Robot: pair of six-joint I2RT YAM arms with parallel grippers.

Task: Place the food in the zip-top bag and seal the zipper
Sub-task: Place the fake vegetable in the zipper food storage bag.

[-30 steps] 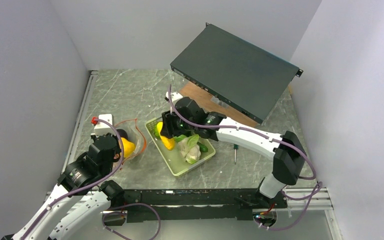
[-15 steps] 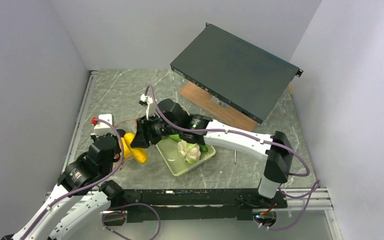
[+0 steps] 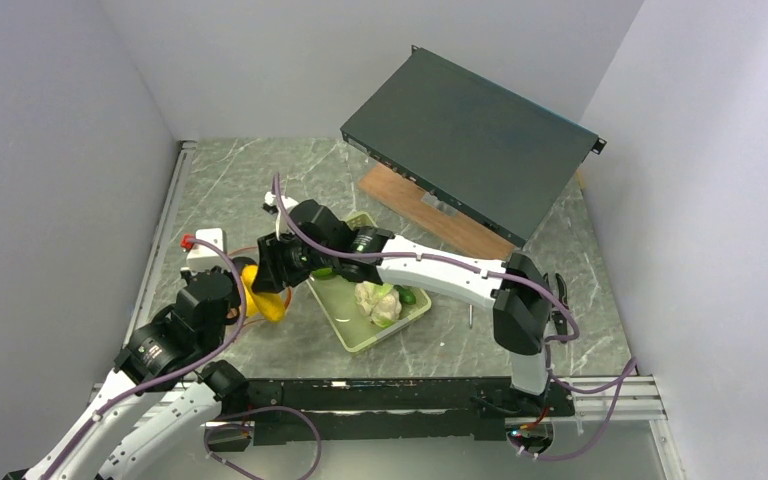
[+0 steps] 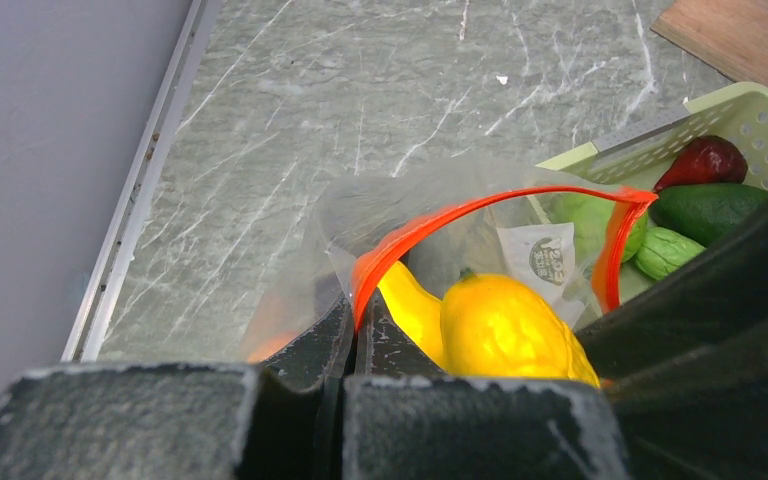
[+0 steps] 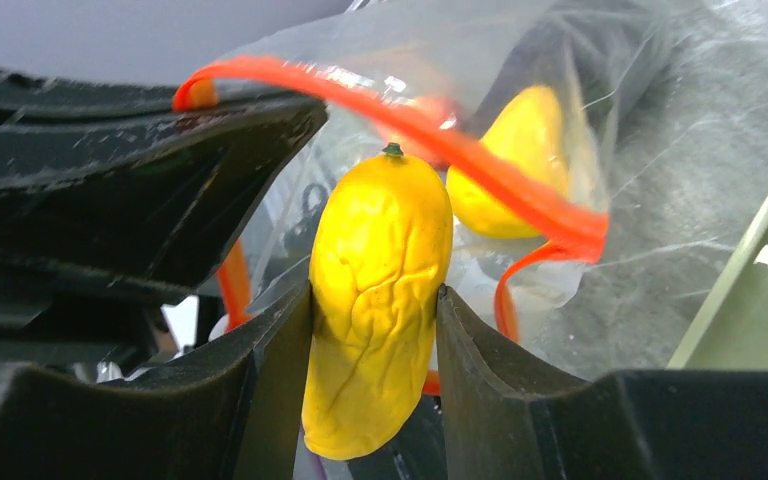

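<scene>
Looking from above, the zip-top bag (image 3: 248,258) is mostly hidden under both arms, beside the basket (image 3: 355,347). Left wrist: left jaws, together, pinch its zipper (image 4: 480,203). Right wrist: right jaws clamp a yellow squash (image 5: 380,270) at the mouth.

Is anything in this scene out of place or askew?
Yes: the dark flat metal case at the far right seems propped at a tilt over a wooden board, not lying flat.
</scene>
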